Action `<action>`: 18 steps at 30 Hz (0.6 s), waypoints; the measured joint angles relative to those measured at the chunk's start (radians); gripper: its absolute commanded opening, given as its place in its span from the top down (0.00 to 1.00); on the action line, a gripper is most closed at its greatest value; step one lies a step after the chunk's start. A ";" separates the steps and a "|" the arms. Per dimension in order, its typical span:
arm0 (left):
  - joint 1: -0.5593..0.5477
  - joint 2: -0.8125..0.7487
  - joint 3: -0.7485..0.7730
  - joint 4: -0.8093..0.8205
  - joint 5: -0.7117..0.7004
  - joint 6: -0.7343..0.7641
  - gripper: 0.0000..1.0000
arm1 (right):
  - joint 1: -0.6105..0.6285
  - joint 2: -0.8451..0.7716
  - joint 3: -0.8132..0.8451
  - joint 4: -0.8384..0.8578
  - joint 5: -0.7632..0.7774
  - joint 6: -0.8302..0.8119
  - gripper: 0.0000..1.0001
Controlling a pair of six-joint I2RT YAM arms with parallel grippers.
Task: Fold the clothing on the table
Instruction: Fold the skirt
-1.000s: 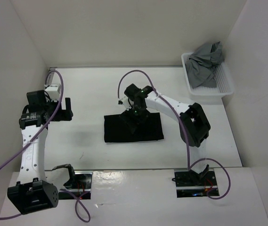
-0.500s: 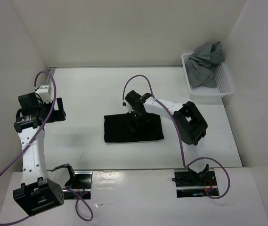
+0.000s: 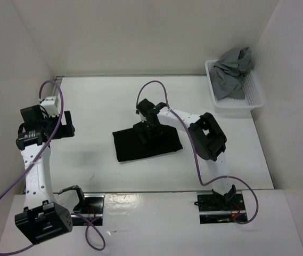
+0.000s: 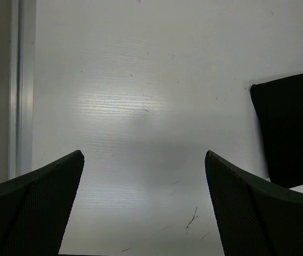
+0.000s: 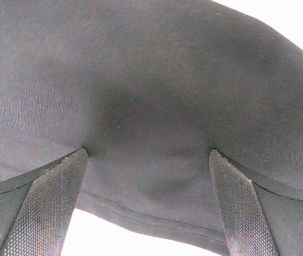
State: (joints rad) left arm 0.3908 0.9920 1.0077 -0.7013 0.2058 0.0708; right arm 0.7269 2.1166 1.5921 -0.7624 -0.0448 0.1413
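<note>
The clothing is found near the middle of the table, laid as a compact black rectangle turned slightly askew to the table's edges. From this it is judged that most of the folding is done and only flattening or squaring is left. The right gripper is set down on the far part of the cloth with its jaws spread wide. Nothing is clamped, and the fabric is seen dimpled and creased between the fingers, so the tool is judged to be used as a press or pusher rather than a pincer. The left gripper is held above bare table well to the left of the garment, its jaws likewise apart and empty, apparently parked clear of the work. Only a corner of the black cloth is caught at the right edge of its wrist view. A grey garment is heaped in a white basket at the far right corner, well apart from both arms and untouched.
</note>
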 measured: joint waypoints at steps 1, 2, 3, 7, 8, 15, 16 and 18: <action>0.000 0.001 0.000 0.000 0.002 0.000 0.00 | 0.001 0.011 0.017 0.002 0.013 0.000 0.01; 0.000 0.001 0.000 0.000 0.003 0.000 0.00 | 0.002 0.021 0.032 0.006 0.029 0.001 0.01; 0.000 0.002 0.000 0.000 0.005 0.001 0.00 | 0.002 0.031 0.045 0.011 0.044 0.001 0.01; 0.000 0.007 0.000 0.000 0.008 0.001 0.00 | 0.004 0.067 0.100 0.023 0.100 0.007 0.01; 0.000 0.008 0.000 0.000 0.008 0.001 0.00 | 0.004 0.076 0.114 0.026 0.107 0.010 0.01; 0.000 0.008 0.000 0.000 0.009 0.001 0.00 | 0.010 0.148 0.225 0.060 0.165 0.041 0.01; 0.000 0.008 0.000 0.000 0.009 0.001 0.00 | 0.010 0.159 0.241 0.063 0.170 0.044 0.01; 0.000 0.008 0.000 0.000 0.014 0.003 0.00 | 0.010 0.175 0.269 0.067 0.180 0.047 0.01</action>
State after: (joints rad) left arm 0.3908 1.0000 1.0077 -0.7013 0.2203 0.0738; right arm 0.7368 2.2921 1.8606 -0.6952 0.1349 0.1886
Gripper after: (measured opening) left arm 1.001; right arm 0.990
